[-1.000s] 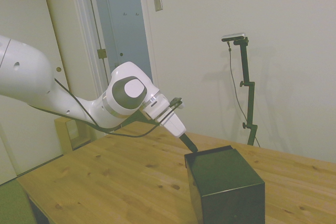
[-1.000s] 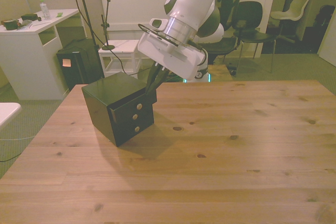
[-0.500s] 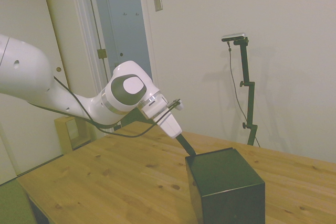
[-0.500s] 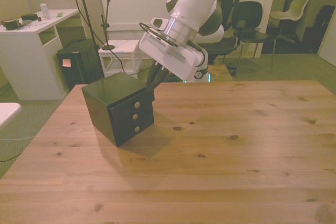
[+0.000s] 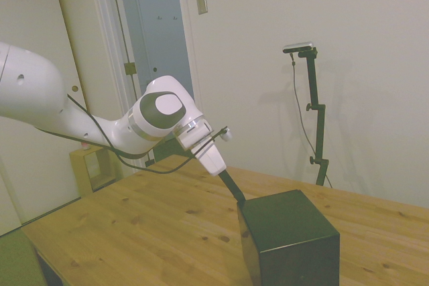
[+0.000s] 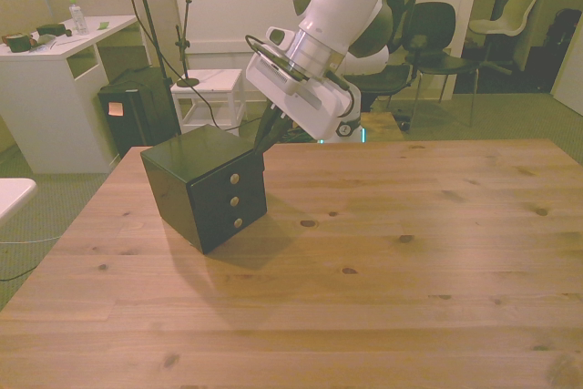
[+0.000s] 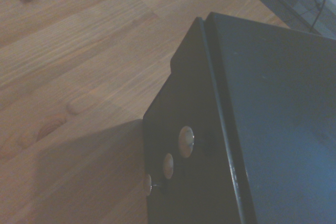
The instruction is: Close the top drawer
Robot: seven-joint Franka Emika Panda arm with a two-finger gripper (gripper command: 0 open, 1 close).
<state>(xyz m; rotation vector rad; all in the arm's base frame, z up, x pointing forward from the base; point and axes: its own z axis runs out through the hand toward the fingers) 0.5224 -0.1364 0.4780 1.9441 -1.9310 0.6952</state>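
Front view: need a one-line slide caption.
White Franka arm's gripper at the upper front corner of a black three-knob cabinet, its top drawer slightly out past the front, on a wooden table.

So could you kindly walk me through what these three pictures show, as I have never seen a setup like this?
They show one moment from three cameras. The white machine is a robot arm; its claw has dark fingers that reach down to the upper front edge of a small black cabinet on a wooden table. One camera stands beside the table, one faces the robot across it, and one rides on the wrist, looking down at the cabinet's three round knobs. The top drawer sticks out slightly past the front. Nothing is held.
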